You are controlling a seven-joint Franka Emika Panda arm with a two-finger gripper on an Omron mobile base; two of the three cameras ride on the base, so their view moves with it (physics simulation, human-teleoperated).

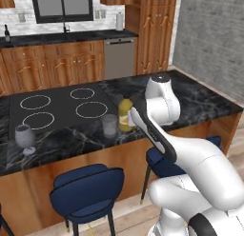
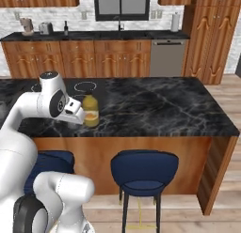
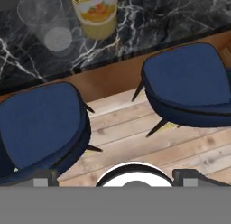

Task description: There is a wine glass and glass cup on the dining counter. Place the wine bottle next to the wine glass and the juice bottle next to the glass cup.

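View from my base, near to far. Nearest, two blue stools (image 1: 88, 190) stand on the wood floor under the front edge of the island bench (image 1: 200, 104). My hand (image 1: 135, 117) hangs above that front edge, jaws spread wide and holding nothing; it faces down over the edge toward the stools.

Just beyond the hand, the juice bottle (image 1: 125, 114) stands upright on the island bench, just beside the glass cup (image 1: 109, 125), free of my grip. I judge this pairing finished.

Further along the same edge, toward my left, the wine glass (image 1: 25, 137) stands alone, with the white cooktop rings (image 1: 38, 120) behind it and bare marble on either side: room to set a slim bottle down.

Farthest, the wine bottle (image 1: 6, 34) stands upright on the rear bench (image 1: 52, 39) against the wall, well apart from the hand, ahead and to my left, with the whole island bench between us. Its long axis is vertical, so a level grasp from the side should suit it. I judge that the base must first drive round the island bench.
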